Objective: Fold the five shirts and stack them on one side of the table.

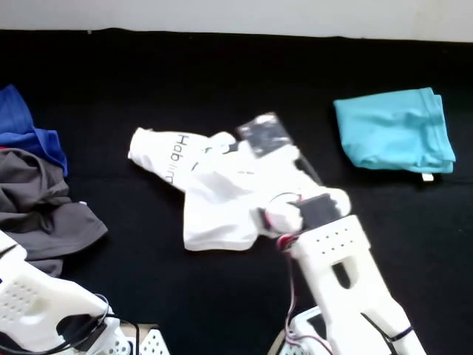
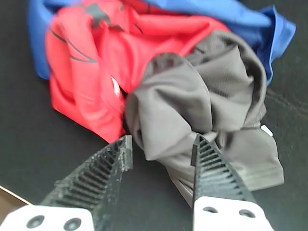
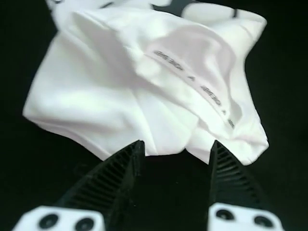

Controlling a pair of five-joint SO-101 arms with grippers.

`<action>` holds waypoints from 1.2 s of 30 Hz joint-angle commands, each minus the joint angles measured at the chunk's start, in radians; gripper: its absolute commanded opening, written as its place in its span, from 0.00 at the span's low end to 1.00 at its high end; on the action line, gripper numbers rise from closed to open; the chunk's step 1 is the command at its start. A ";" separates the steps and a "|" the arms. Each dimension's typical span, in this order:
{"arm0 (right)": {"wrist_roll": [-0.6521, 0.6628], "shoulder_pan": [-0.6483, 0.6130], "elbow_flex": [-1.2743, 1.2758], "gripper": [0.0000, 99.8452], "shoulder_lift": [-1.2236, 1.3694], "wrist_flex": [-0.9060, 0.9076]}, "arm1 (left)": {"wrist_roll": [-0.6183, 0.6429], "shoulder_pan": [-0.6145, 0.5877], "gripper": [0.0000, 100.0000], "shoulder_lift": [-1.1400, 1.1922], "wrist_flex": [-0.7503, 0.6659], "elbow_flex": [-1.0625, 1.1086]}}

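The white shirt (image 1: 214, 200) lies crumpled and unfolded in the middle of the high view, one sleeve with dark lettering stretching toward the upper left, its hem bunched and turned over. The right arm (image 1: 340, 259) comes in from the lower right of that frame and lies across the shirt's right part. In the right wrist view the right gripper (image 3: 176, 144) has its two black ribbed fingers spread apart with nothing between them, their tips just at the edge of the white shirt (image 3: 144, 86), where a turned-out seam with a printed strip shows. A turquoise shirt (image 1: 395, 131) sits folded into a neat rectangle at the upper right of the high view, well apart from the white one. At the left edge a loose heap holds a grey shirt (image 1: 41, 207) with a blue shirt (image 1: 22, 126) behind it. The left wrist view shows the grey shirt (image 2: 207, 101) rumpled on top of a red shirt (image 2: 96, 62), with the blue shirt (image 2: 240, 14) around both. The left gripper (image 2: 162, 139) is spread wide and holds nothing, its tips near the grey fabric. The left arm (image 1: 44, 303) sits at the lower left of the high view. All lie on a black table (image 1: 222, 74).
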 commanded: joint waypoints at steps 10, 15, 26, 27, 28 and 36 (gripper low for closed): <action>-0.008 -0.417 -0.176 0.22 0.464 -0.013 | -0.003 0.004 0.21 -0.041 0.009 0.119; -0.009 -0.484 -0.406 0.22 0.639 0.054 | -0.005 0.001 0.21 -0.048 0.008 0.119; -0.060 -0.464 -0.532 0.22 0.957 0.038 | -0.008 -0.004 0.21 -0.048 0.008 0.119; -0.058 -0.432 -0.547 0.22 0.977 0.035 | -0.008 -0.004 0.21 -0.048 0.008 0.119; -0.058 -0.404 -0.564 0.22 0.997 0.035 | -0.008 -0.002 0.21 -0.048 0.008 0.119; -0.058 -0.228 -0.618 0.01 1.052 0.041 | -0.008 0.004 0.21 -0.048 0.008 0.119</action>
